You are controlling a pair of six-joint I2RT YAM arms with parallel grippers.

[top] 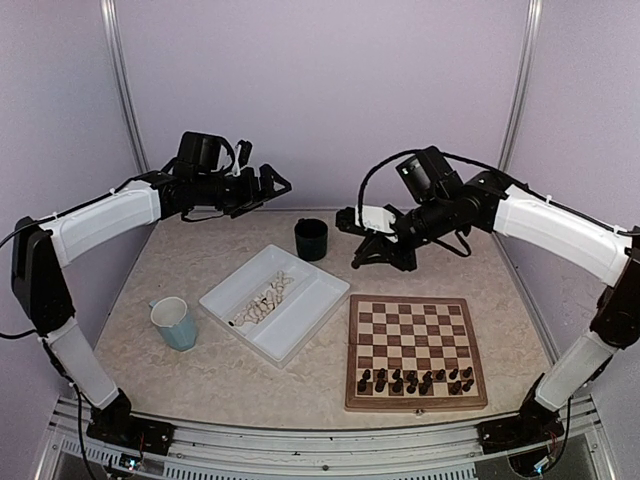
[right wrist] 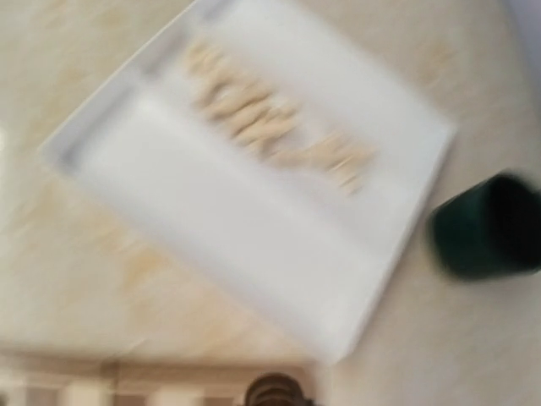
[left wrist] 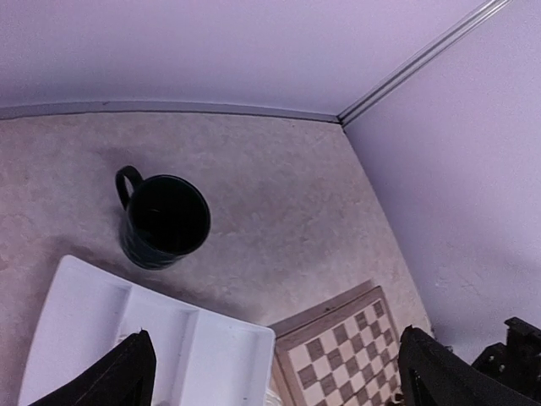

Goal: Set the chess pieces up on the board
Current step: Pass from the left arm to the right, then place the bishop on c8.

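The board [top: 416,300] lies right of centre, with dark brown chess pieces [top: 412,381] in its two near rows. Pale chess pieces [top: 268,299] lie in the middle compartment of the white tray [top: 305,318]. My left gripper [top: 272,185] is open and empty, held high over the table's back left; its view [left wrist: 275,359] looks down on a tray corner and a board corner [left wrist: 338,355]. My right gripper [top: 368,250] hovers behind the board near the tray. Its blurred view shows a dark brown piece [right wrist: 275,392] at the bottom centre where the jaws meet, and the pale pieces [right wrist: 262,127] beyond.
A dark mug [top: 311,240] stands behind the tray and also shows in the left wrist view [left wrist: 165,220] and the right wrist view [right wrist: 490,228]. A light teal mug [top: 175,323] stands left of the tray. Lilac walls close the back and sides.
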